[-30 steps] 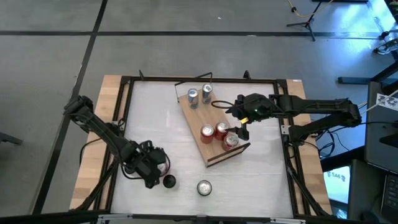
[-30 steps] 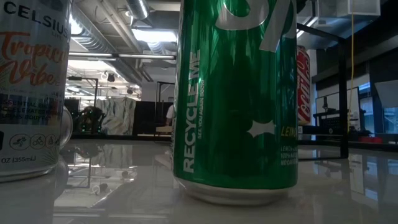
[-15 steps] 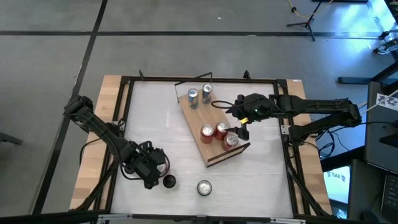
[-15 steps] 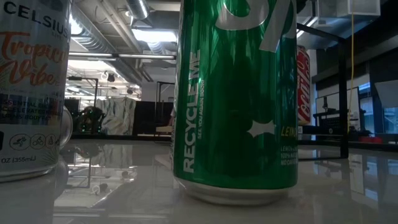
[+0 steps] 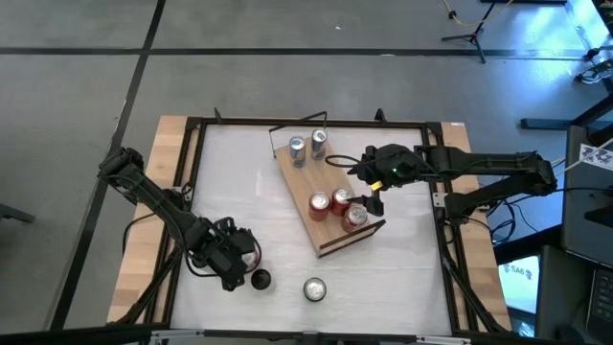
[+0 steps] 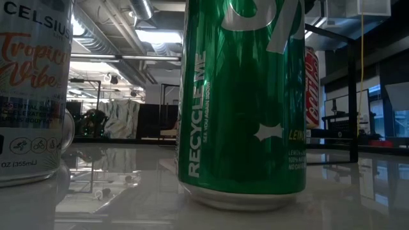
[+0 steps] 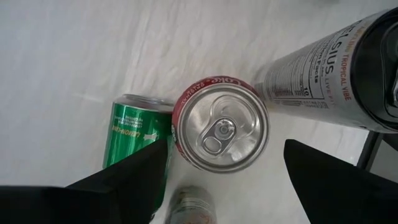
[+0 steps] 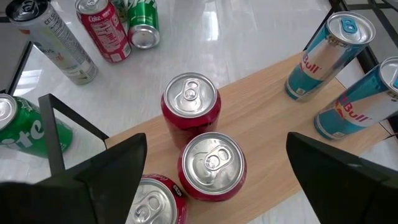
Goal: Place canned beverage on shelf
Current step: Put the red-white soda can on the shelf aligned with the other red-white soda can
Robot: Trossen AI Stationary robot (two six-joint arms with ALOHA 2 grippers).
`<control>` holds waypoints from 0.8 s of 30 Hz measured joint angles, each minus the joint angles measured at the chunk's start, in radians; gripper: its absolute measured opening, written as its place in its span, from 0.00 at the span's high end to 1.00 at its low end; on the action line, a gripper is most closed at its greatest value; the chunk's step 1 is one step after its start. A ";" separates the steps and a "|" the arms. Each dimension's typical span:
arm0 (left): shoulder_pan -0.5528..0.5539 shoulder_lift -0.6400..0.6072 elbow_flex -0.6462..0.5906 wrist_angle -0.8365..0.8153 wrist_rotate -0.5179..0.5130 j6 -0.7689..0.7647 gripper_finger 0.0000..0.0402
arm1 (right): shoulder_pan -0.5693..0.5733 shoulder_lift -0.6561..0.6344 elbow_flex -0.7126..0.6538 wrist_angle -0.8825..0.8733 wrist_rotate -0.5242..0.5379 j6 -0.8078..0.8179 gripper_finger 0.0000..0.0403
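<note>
Shelf: lies askew mid-table; three red cans near its dark-rimmed end, two blue cans at the wire end.
Right gripper: above the red cans, fingers apart, holding nothing.
Left gripper: near table front, fingers apart over a red can, beside a green can.
</note>
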 joint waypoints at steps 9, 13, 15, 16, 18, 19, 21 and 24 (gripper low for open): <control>0.014 0.000 0.000 0.000 0.026 -0.001 0.22 | 0.001 0.000 0.000 0.000 0.000 0.000 0.06; 0.029 0.000 0.000 0.000 0.050 0.003 0.22 | 0.001 0.000 0.000 0.000 0.000 0.000 0.06; 0.031 0.000 -0.006 0.006 0.050 0.008 0.22 | 0.001 0.000 0.000 0.000 0.000 0.000 0.06; 0.033 0.000 -0.013 0.012 0.050 0.011 0.22 | 0.001 0.000 0.000 0.000 0.000 0.000 0.06; 0.033 0.000 -0.034 0.028 0.059 0.011 0.22 | 0.001 0.000 0.000 0.000 0.000 0.000 0.06; 0.033 0.000 -0.048 0.040 0.071 0.011 0.22 | 0.001 0.000 0.000 0.000 0.000 0.000 0.06; 0.033 0.000 -0.078 0.072 0.110 0.011 0.22 | 0.001 0.000 0.000 0.000 0.000 0.000 0.06; 0.032 0.000 -0.107 0.097 0.132 0.011 0.22 | 0.000 0.000 0.000 0.000 0.000 0.000 0.06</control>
